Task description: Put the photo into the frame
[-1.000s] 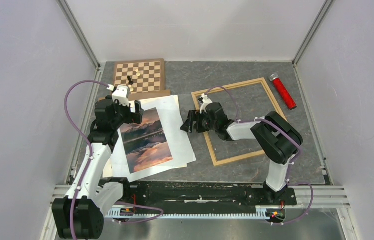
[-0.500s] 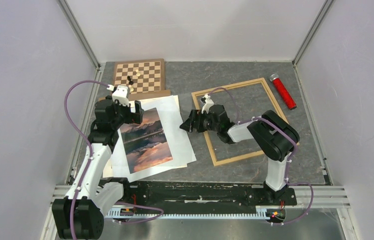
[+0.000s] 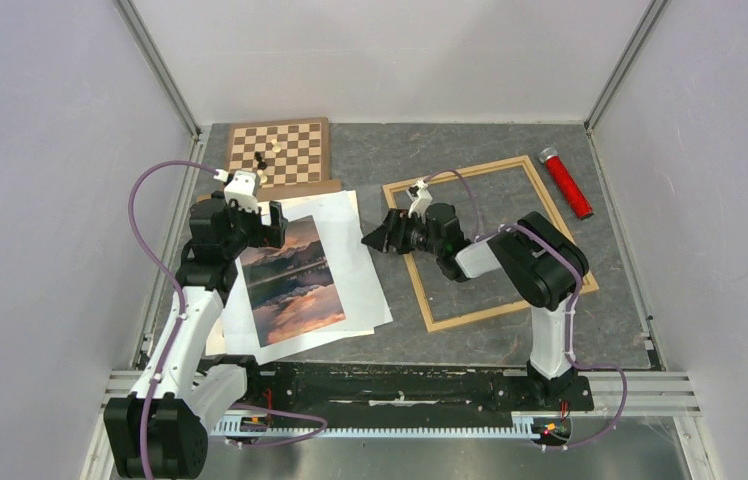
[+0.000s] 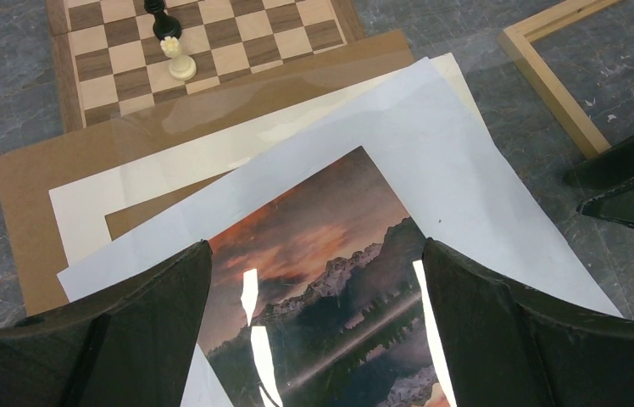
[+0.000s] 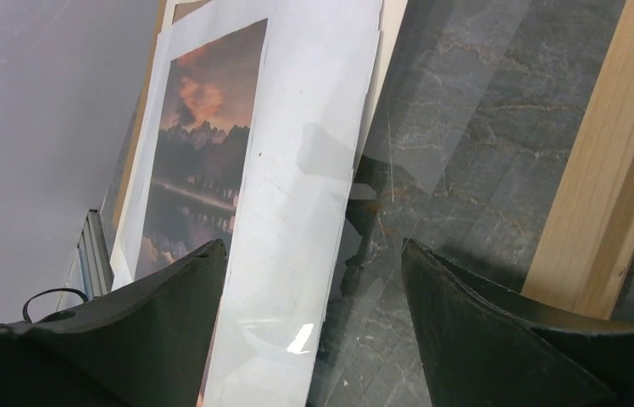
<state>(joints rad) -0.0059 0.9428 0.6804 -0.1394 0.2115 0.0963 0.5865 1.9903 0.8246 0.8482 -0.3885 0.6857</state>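
Observation:
The photo [image 3: 290,280], a sunset mountain lake print, lies on white sheets [image 3: 355,250] left of centre. My left gripper [image 3: 272,224] hovers open well above the photo's far end, and in the left wrist view its fingers [image 4: 500,322] straddle the print [image 4: 330,280] without touching it. The light wooden frame [image 3: 510,308] lies flat on the right half of the table. My right gripper [image 3: 375,238] points left, low over the gap between the sheets and the frame's left rail [image 5: 619,186]. It is open [image 5: 312,248] with nothing between its fingers.
A chessboard [image 3: 278,152] with a few pieces stands at the back left. A brown backing board [image 4: 42,170] lies under the sheets. A glossy clear sheet [image 5: 432,127] seems to lie over the stack's right edge. A red cylinder [image 3: 566,183] lies beside the frame's far right corner.
My right gripper has shifted slightly toward the back and its jaws have narrowed a little; its elbow has swung left. The left arm and the photo have not moved.

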